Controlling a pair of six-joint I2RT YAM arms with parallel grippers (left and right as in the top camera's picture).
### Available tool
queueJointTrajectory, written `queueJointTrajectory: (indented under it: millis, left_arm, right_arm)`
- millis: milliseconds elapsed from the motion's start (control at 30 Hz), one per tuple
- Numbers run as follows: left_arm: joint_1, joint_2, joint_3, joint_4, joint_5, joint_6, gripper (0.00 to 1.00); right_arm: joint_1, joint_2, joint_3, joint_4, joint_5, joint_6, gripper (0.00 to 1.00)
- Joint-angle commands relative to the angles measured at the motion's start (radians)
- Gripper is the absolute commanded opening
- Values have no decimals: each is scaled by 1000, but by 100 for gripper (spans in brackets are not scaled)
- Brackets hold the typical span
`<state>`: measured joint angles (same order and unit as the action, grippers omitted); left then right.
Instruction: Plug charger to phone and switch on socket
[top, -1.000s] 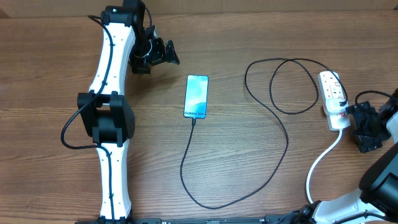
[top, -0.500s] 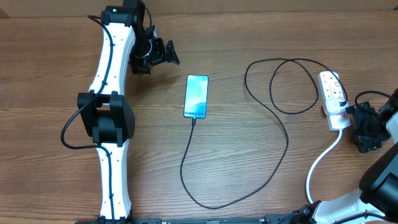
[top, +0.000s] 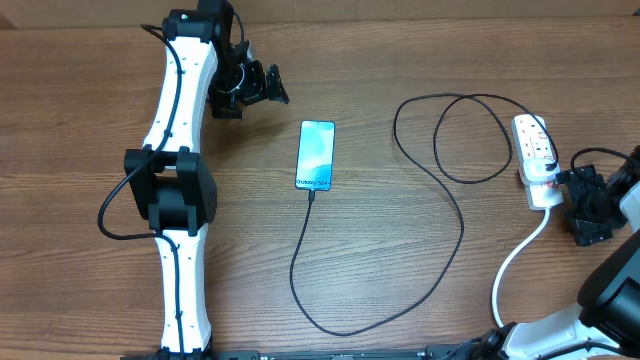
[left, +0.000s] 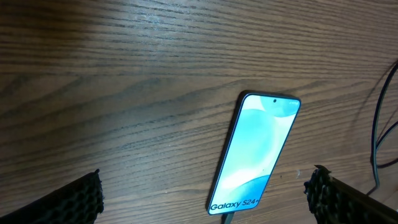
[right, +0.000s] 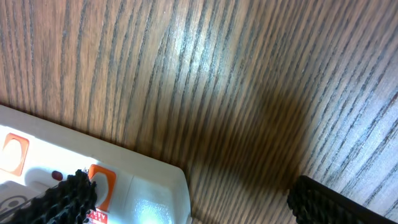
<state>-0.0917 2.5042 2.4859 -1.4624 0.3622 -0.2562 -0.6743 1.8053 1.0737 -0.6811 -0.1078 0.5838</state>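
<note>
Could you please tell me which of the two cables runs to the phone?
The thin black charger cable, looping from the phone's bottom edge; the thick white cord leaves the power strip.

Pair of white-and-black tabletop robot arms.
Glossy white tubular left arm (top: 172, 100) with boxy black joint housings, thin black cable loop (top: 101, 215) at elbow, matte black left gripper (top: 265, 90); right arm (top: 545, 335) white at base link, dark grey beyond; black honeycomb-dimpled finger pads (left: 78, 199).

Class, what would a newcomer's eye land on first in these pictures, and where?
The bright cyan phone in the middle stands out against the wooden table. From its near end the black charger sweeps in a big loop toward the white socket at the right edge.
</note>
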Motion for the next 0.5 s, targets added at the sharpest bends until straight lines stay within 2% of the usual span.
queueJointTrajectory:
  millis: [0, 467]
  left_arm:
    - [-8, -19, 2, 1, -7, 6, 100]
    - [-8, -19, 2, 1, -7, 6, 100]
  right_arm:
    - [8, 1, -27, -39, -29, -16, 100]
    - [8, 2, -27, -55, -25, -16, 100]
